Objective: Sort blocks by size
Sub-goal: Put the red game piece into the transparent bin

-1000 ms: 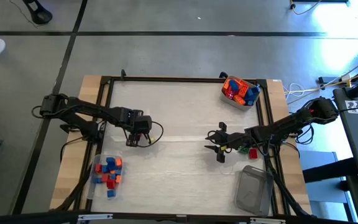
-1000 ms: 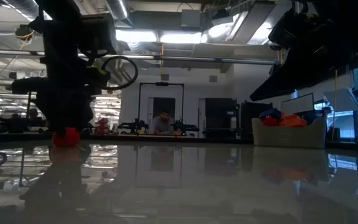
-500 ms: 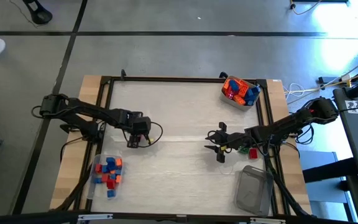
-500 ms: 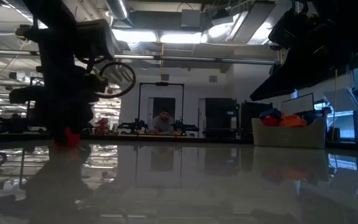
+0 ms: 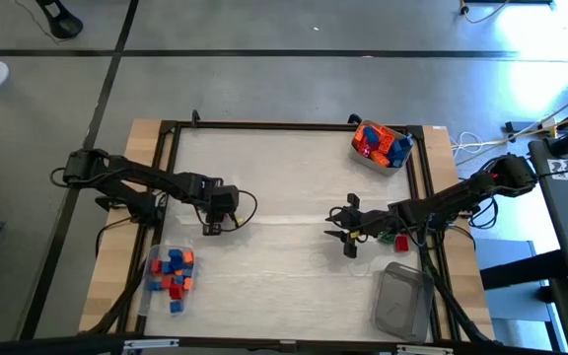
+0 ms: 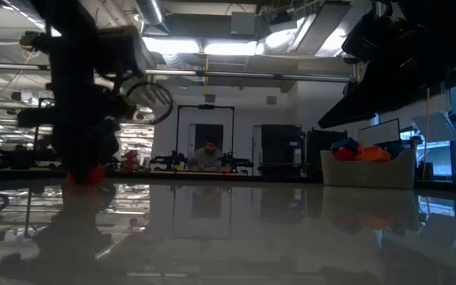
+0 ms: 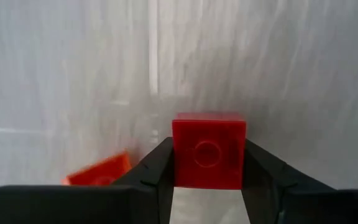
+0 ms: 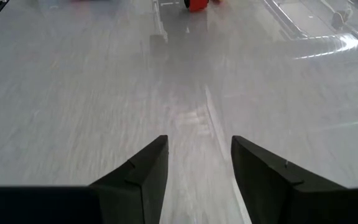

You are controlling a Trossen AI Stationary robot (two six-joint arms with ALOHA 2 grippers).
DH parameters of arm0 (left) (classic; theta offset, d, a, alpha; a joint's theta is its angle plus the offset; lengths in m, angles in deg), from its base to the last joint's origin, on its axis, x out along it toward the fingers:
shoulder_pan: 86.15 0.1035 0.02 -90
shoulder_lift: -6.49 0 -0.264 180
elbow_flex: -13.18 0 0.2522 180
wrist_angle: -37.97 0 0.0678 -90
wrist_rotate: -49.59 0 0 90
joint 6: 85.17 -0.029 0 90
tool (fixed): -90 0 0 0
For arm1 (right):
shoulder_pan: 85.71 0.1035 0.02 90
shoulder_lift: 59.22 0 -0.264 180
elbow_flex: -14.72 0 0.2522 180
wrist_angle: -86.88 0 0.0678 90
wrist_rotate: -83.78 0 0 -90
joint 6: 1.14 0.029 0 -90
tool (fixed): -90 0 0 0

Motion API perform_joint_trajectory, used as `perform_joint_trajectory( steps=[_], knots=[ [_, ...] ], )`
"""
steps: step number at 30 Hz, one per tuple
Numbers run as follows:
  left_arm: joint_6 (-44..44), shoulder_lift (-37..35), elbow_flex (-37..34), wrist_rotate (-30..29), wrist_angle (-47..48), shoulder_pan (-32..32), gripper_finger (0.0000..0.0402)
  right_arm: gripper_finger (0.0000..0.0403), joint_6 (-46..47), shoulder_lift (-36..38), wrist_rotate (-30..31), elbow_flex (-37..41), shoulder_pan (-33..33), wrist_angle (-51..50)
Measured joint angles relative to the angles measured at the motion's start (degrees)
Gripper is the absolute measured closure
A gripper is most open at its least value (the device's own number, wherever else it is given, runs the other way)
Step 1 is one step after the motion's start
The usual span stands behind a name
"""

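Left of centre in the high view, left gripper [image 5: 212, 229] had closed on a red block [image 7: 208, 149]. Right gripper [image 5: 347, 235] waited open, empty. Lower-left tub [image 5: 152, 292] held sorted blocks [image 5: 173, 274]; upper-right tub [image 5: 362, 158] remained full.

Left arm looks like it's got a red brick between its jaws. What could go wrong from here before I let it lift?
1. The red block sits between the tips of the left gripper, so the hold may be shallow; it could slip on the lift.
2. An orange block lies right beside the left jaw and could get nudged or dragged.
3. The right gripper hangs open over mid-table; a wide carry toward it risks crossing paths.
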Motion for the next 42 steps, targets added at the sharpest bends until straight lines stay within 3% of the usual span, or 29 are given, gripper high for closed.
perform_joint_trajectory(
  steps=[10,17,27,33,37,42],
  knots=[
    [12.54,-2.72,9.97,1.28,8.27,-7.42,0.0273,0.0227,-0.02,0.00,0.09,0.00,0.00,-0.04],
    [30.66,-7.37,18.06,1.60,19.17,-18.46,0.0274,0.0227,0.00,0.00,0.07,0.00,0.00,-0.04],
    [62.51,-11.40,17.94,7.58,23.80,-37.13,0.0270,0.0227,0.04,0.00,-0.07,0.00,0.00,-0.02],
    [74.78,-11.16,17.92,7.63,27.39,-46.66,0.0269,0.0227,0.04,0.00,-0.08,0.00,0.00,-0.02],
    [78.83,-11.16,17.89,7.52,28.02,-51.03,0.0269,0.0227,0.04,0.00,-0.09,0.00,0.02,0.02],
    [76.39,-11.16,17.89,5.59,27.78,-52.85,0.0261,0.0227,0.07,0.00,-0.09,0.00,0.02,0.04]
  ],
)
